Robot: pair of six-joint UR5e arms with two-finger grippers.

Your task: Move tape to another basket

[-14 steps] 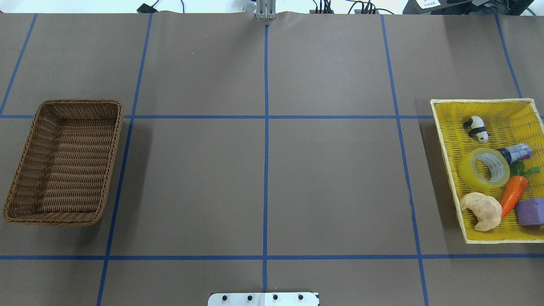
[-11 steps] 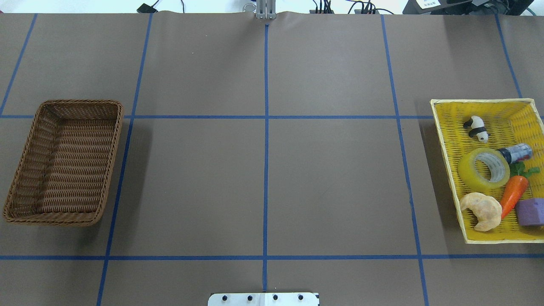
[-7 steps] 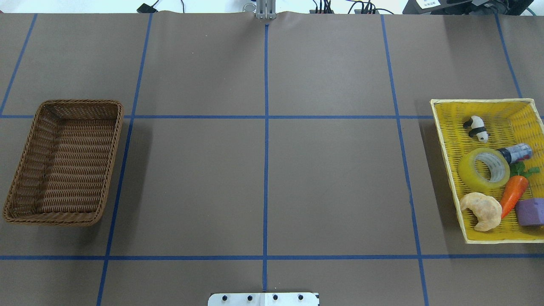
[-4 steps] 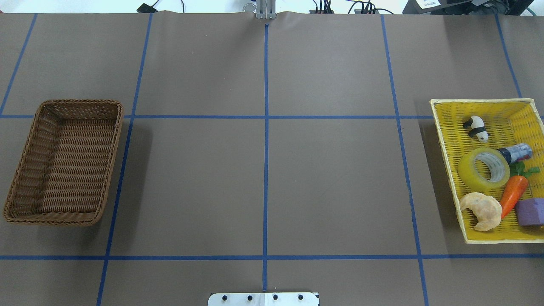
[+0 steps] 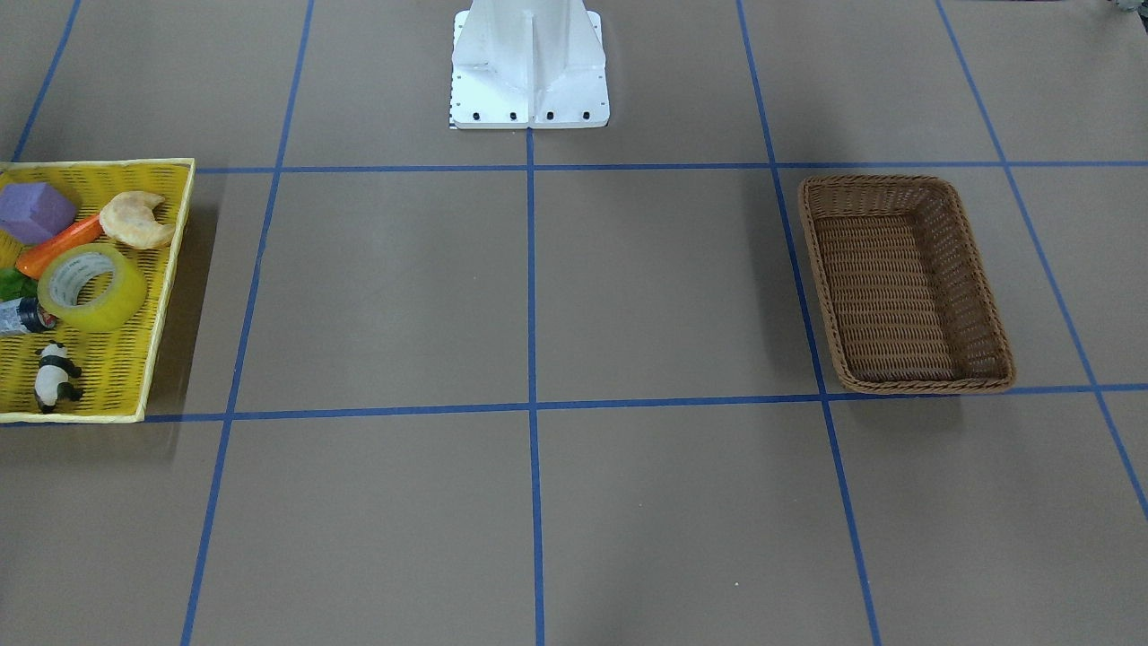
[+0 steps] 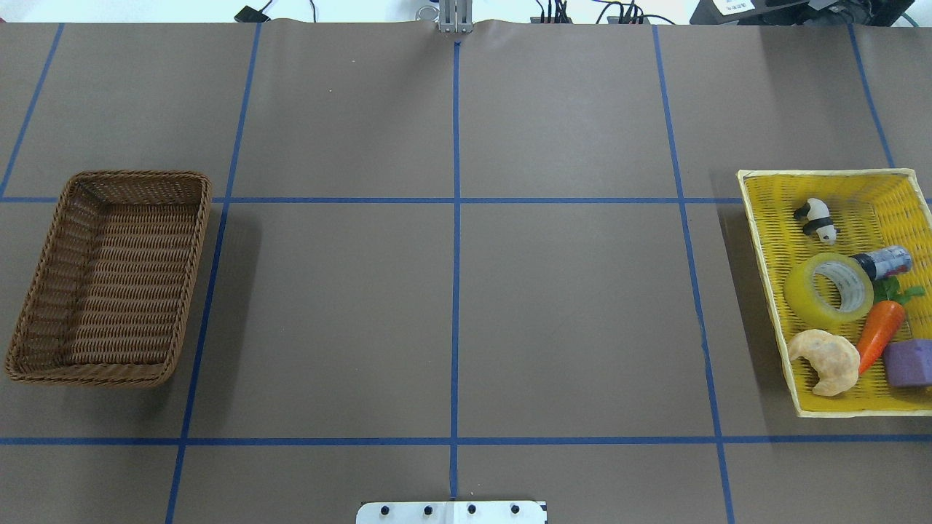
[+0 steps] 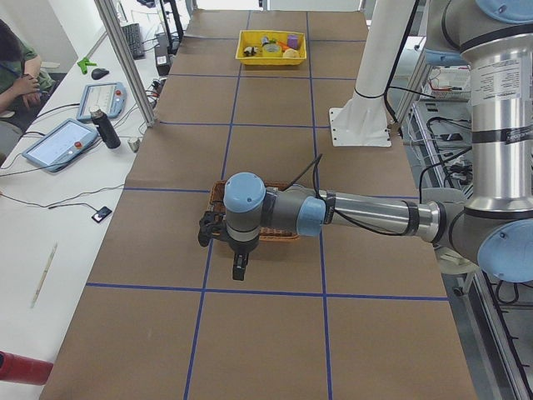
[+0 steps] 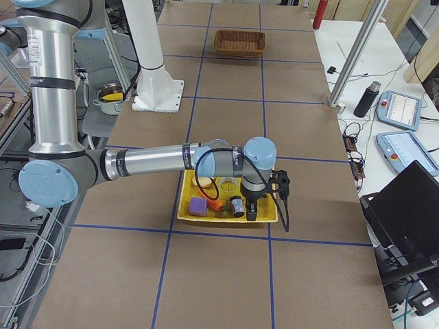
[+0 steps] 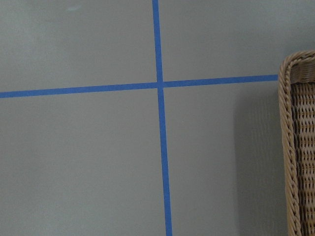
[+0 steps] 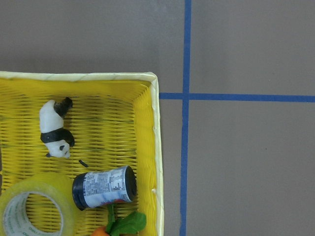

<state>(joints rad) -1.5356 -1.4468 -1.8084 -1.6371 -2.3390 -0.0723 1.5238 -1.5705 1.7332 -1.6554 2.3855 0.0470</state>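
The tape [image 6: 830,288] is a translucent yellow roll with a white core. It lies in the flat yellow tray [image 6: 772,218] at the table's right, and also shows in the front view [image 5: 91,287] and the right wrist view [image 10: 34,209]. The empty brown wicker basket [image 6: 116,291] stands at the far left. My left gripper [image 7: 240,271] hangs by the basket's outer side. My right gripper [image 8: 252,214] hangs over the tray's outer end. Both show only in the side views, so I cannot tell if they are open or shut.
The tray also holds a panda figure [image 6: 817,220], a small bottle [image 6: 885,262], a carrot [image 6: 879,333], a croissant [image 6: 826,360] and a purple block [image 6: 909,362], all close around the tape. The white robot base [image 5: 529,63] stands at the table's near middle.
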